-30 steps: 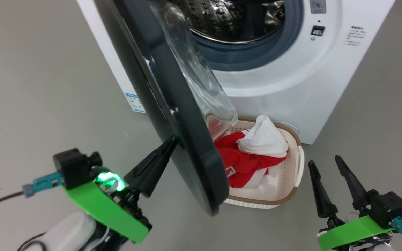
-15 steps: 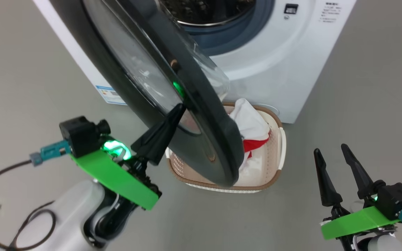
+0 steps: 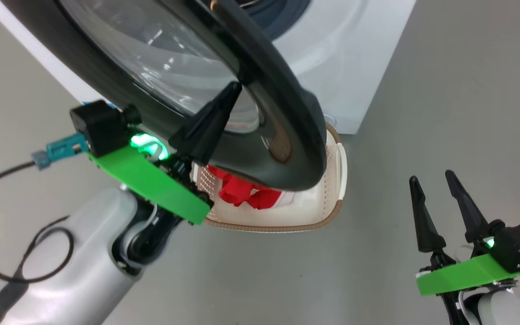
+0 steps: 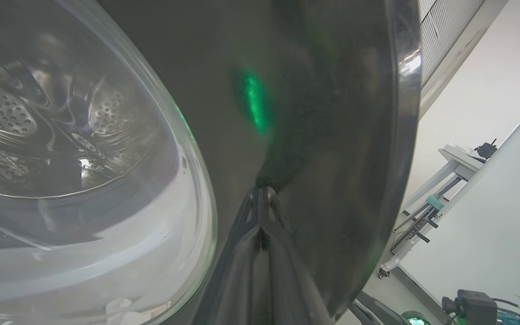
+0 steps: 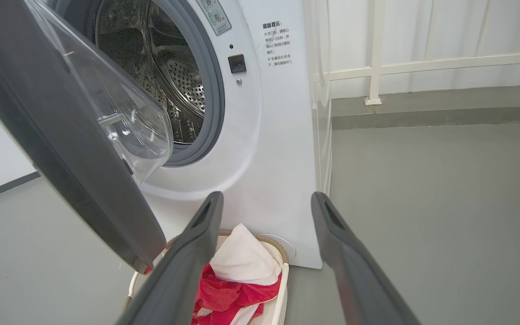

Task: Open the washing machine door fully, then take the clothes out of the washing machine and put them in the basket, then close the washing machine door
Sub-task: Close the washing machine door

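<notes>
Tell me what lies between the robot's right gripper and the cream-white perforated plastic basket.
Bare grey floor, as the head view shows; the open right gripper stands apart from the cream-white perforated plastic basket.

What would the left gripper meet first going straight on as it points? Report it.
The washing machine door. The shut left gripper points at its glossy black rim, just beside the glass centre, and its tips look right at the surface; whether they actually touch is hard to tell.
</notes>
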Robot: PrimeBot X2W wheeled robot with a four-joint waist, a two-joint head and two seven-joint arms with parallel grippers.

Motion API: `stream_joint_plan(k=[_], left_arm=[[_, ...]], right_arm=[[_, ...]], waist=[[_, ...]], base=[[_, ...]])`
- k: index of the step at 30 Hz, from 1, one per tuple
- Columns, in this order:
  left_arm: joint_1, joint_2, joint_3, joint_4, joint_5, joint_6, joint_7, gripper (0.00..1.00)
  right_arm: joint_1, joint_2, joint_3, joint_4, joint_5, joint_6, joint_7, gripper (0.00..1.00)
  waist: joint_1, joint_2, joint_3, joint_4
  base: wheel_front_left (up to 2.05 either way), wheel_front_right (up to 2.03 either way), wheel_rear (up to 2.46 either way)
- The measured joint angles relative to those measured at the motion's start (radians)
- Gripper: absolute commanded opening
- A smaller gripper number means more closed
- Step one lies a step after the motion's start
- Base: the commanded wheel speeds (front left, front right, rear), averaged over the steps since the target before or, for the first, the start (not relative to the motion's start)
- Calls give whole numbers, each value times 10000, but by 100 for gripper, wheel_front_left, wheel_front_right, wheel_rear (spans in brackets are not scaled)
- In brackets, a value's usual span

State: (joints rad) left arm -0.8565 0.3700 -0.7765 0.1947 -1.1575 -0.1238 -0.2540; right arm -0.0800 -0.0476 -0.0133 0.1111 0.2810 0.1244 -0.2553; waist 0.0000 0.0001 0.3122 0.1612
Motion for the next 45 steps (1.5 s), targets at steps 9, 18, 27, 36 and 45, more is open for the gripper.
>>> stream_joint_plan(k=[9, 18, 27, 36, 45], left_arm=[[-848, -224, 161, 587, 46, 0, 0, 0], [-1744, -395, 424, 1323, 56, -2, 0, 0], [-2456, -412, 625, 1916, 56, -2, 0, 0], [-2974, -414, 926, 2458, 54, -2, -2, 0], [-2855, -439, 963, 2585, 54, -2, -2, 0]], right_arm=[[-364, -4, 4, -58, 188, 0, 0, 100], [-664, -6, 8, -128, 272, 0, 0, 100], [-840, -6, 71, -153, 372, 0, 0, 100], [-971, -6, 173, -167, 437, 0, 0, 100], [-971, -6, 140, -153, 443, 0, 0, 100]], waist=[[0, 0, 435, -421], [0, 0, 848, -867], [0, 0, 1167, -1294], [0, 0, 1380, -1686], [0, 0, 1196, -1576]], base=[[0, 0, 0], [0, 0, 0], [0, 0, 0], [0, 0, 0], [0, 0, 0]])
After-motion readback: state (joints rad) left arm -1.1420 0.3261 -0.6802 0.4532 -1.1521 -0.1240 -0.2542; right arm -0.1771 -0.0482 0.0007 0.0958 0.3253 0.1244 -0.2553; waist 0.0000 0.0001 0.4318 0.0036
